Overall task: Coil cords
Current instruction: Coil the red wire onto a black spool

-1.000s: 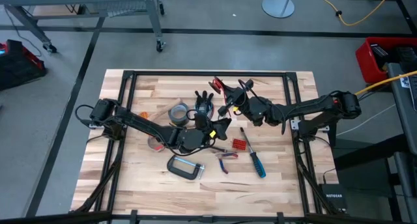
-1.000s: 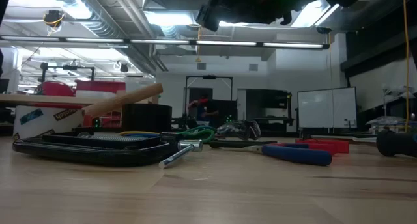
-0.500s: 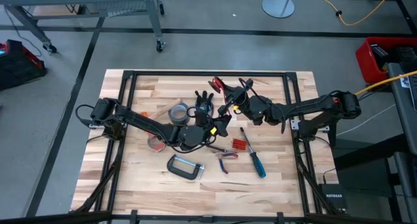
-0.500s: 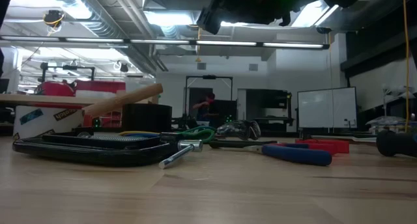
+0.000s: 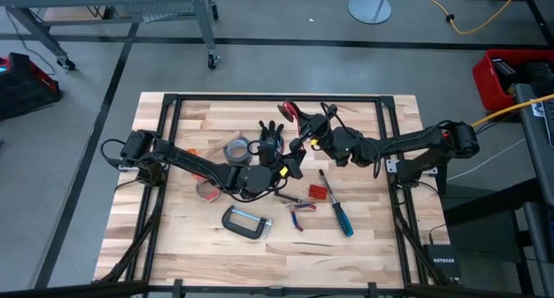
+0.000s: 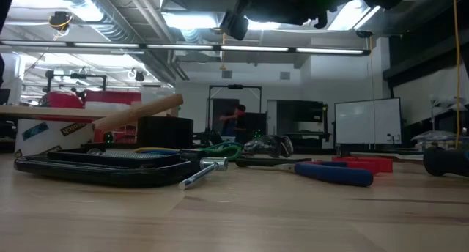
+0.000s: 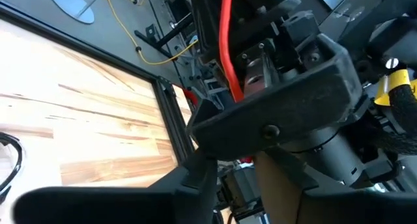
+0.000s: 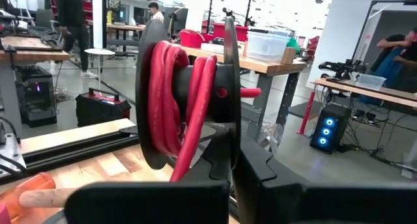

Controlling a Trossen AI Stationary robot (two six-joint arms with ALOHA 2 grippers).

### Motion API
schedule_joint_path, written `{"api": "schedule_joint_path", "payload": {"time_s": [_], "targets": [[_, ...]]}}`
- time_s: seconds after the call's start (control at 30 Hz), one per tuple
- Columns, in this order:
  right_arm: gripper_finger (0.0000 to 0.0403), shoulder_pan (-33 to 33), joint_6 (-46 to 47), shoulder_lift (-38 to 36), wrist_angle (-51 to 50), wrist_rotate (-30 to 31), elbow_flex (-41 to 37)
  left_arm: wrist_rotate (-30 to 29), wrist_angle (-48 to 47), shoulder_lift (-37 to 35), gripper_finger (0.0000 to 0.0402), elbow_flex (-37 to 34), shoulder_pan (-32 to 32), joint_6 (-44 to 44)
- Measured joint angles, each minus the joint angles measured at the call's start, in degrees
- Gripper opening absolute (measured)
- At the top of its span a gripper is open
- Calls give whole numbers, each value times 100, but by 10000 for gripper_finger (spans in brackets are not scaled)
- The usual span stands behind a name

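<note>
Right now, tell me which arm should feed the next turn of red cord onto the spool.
Left. The right hand is shut on the spool, holding it above the table, so it is occupied. The left hand hovers just beside it, next to the red cord, and looks free to guide the cord.

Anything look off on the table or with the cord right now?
Nothing is spilled or broken. The red cord sits bunched unevenly on the black spool, with one strand trailing off the side. The right gripper is shut on the spool above the table; the left gripper is close beside it.
</note>
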Motion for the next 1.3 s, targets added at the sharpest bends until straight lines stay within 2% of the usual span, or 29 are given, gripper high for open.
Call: {"api": "schedule_joint_path", "payload": {"time_s": [0.33, 0.63, 0.8, 0.97, 1.07, 1.3], "targets": [[1, -2, 105, 0, 42, 4, 2, -54, -37, 0, 5, -1, -3, 169], [1, -2, 100, 0, -40, -2, 4, -54, -130, 0, 2, -2, -17, 521], [1, 0, 77, 7, -193, -9, 4, -56, -628, 0, 1, 0, -25, 610], [1, 9, 105, -127, -776, -58, 3, -319, -1537, 0, 0, 0, -112, 630], [1, 9, 421, -269, -1168, -332, 2, -647, -2146, 0, 0, 0, -195, 547], [1, 9, 1039, -435, -1791, -1473, 2, -1266, -3201, 0, 0, 0, -324, 537]]}}
